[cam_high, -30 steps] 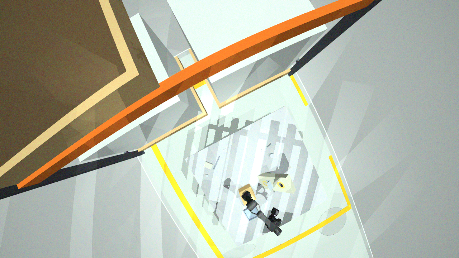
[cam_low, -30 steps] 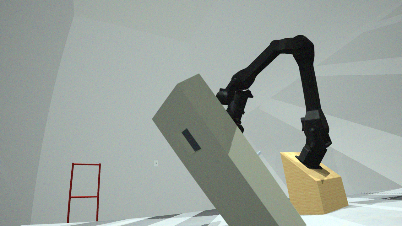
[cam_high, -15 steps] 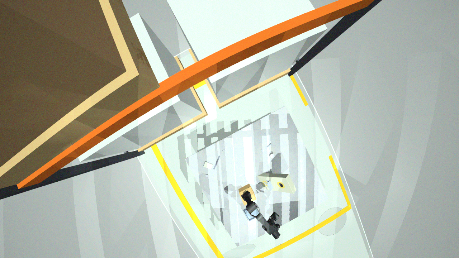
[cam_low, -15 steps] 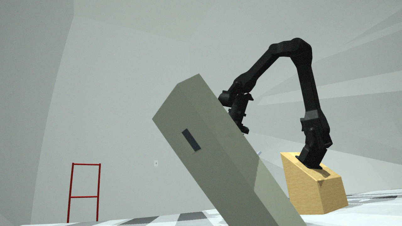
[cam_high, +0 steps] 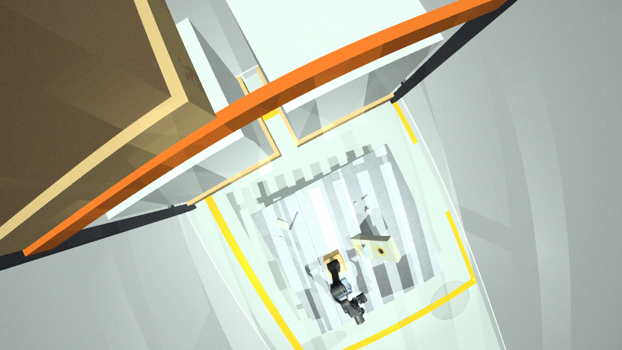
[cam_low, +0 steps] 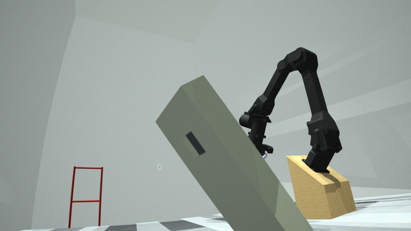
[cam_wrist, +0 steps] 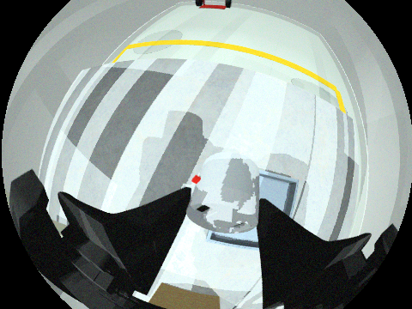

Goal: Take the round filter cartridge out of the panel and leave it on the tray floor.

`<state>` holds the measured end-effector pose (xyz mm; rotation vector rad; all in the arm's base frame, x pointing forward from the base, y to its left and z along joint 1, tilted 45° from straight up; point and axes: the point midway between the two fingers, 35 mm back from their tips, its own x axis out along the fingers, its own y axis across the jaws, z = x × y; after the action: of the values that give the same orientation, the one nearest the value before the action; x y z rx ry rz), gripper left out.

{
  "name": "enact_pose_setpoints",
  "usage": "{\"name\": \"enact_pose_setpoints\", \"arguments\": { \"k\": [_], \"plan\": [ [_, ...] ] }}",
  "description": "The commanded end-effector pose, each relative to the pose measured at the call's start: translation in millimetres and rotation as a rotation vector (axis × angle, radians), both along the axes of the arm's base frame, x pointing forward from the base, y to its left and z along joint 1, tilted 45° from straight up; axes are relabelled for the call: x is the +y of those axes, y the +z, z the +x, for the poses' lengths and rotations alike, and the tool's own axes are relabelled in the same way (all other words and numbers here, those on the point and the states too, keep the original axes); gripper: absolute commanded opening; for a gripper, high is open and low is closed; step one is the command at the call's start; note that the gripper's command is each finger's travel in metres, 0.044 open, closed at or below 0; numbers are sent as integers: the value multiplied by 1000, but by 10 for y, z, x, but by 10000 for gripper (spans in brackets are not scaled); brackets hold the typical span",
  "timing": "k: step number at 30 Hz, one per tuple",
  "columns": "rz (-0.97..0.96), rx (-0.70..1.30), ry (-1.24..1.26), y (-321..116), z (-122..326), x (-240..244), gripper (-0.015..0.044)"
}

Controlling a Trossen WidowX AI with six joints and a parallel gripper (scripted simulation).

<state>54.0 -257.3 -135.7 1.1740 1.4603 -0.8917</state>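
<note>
The filter cartridge (cam_wrist: 227, 184), a pale grey cylinder with a red mark beside it and a dark slot on its near end, is between the two black fingertips in the wrist view. My gripper (cam_wrist: 225, 199) is shut on it and holds it out of the panel. The light blue tray (cam_high: 347, 287) (cam_wrist: 275, 189) lies behind and right of the cartridge in the wrist view, partly hidden by the cartridge and right finger. The service panel (cam_high: 391, 254) (cam_low: 230, 160) shows a dark, empty round hole in a yellow ring. It hides the fingertips in the exterior view.
The wooden base block (cam_high: 329, 256) (cam_low: 313, 198) (cam_wrist: 184, 296) carries the arm, close to the tray. The panel leans to one side of the base. A red frame (cam_low: 87, 167) stands far off. Small items lie beyond the base in the top view.
</note>
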Motion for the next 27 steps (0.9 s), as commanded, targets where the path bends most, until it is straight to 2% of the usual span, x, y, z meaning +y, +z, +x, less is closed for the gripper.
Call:
{"name": "enact_pose_setpoints", "arguments": {
  "k": [1,9,16,27],
  "plan": [
    [-10,87,-90,-190,-347,148,0],
    [-20,219,-228,-411,-834,452,0],
    [-20,222,-231,-440,-849,477,0],
    [-20,223,-231,-803,-923,794,0]
  ]
}}
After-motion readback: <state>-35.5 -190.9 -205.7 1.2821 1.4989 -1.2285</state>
